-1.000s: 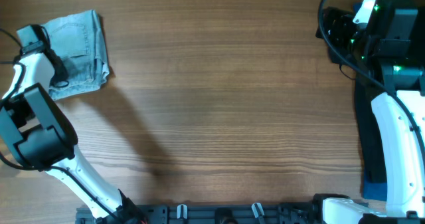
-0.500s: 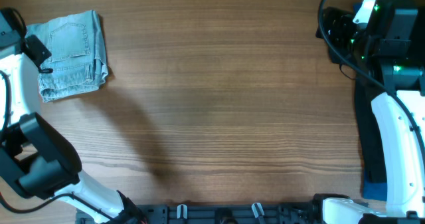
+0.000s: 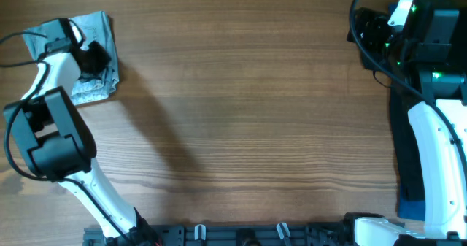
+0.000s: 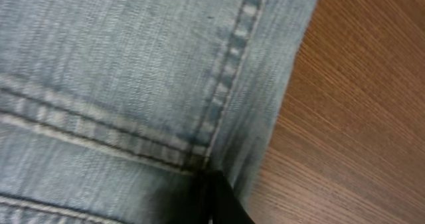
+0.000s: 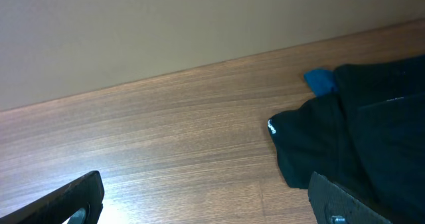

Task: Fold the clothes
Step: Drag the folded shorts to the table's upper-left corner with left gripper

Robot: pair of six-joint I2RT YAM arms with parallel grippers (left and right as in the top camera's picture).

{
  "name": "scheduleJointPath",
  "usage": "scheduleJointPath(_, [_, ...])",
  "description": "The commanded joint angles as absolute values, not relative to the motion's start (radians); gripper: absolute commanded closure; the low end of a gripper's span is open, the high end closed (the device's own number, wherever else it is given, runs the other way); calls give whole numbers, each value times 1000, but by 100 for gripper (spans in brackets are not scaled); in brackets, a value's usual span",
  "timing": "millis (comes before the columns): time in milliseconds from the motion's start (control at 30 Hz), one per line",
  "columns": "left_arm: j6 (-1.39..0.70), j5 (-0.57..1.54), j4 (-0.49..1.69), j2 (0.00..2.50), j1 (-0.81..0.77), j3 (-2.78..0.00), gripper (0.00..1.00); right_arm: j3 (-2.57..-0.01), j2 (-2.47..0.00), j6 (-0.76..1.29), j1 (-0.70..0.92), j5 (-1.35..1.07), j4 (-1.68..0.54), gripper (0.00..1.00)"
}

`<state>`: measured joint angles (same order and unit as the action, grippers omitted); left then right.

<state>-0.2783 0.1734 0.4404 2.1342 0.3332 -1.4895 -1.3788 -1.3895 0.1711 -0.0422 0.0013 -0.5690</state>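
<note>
The clothes, light-blue denim shorts [image 3: 100, 25], lie folded into a small bundle at the table's far left corner. My left gripper [image 3: 93, 58] is low over the right edge of that bundle. In the left wrist view the denim [image 4: 119, 71] with its stitched seams fills most of the frame. The left gripper [image 4: 214, 205] is shut there, its dark tips together against the cloth beside the bundle's right edge, with no fold visibly pinched between them. My right gripper [image 5: 216, 207] is open over bare wood at the far right, away from the shorts.
A black garment [image 5: 362, 131] with a bit of blue fabric [image 5: 321, 81] lies on the table just ahead of the right gripper. The right arm [image 3: 430, 151] runs along the right edge. Wood table [image 3: 248, 122] spreads between the arms.
The left arm pulled off the shorts' left side, then swung back over the bundle's right edge. Its jaws closed on the way. The right arm stayed still.
</note>
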Motion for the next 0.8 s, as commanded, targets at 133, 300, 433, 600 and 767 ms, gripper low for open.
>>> scheduleJointPath(133, [-295,23,643,2173,317,-1478,96,-1372,-1399,184,-41,16,-567,1])
scheduleJointPath(300, [-292,-26,762,2173,317,-1478,96,-1372,-1399,183,-41,16,-567,1])
scheduleJointPath(433, [-292,-59,818,2173,317,-1478,95,-1372,-1399,184,-41,16,-567,0])
scheduleJointPath(600, [-293,-104,846,2161,317,-1478,95,-1372,-1399,184,-41,16,-567,1])
scheduleJointPath(767, [-293,-113,827,2120,318,-1478,95,-1372,-1399,184,-41,16,-567,1])
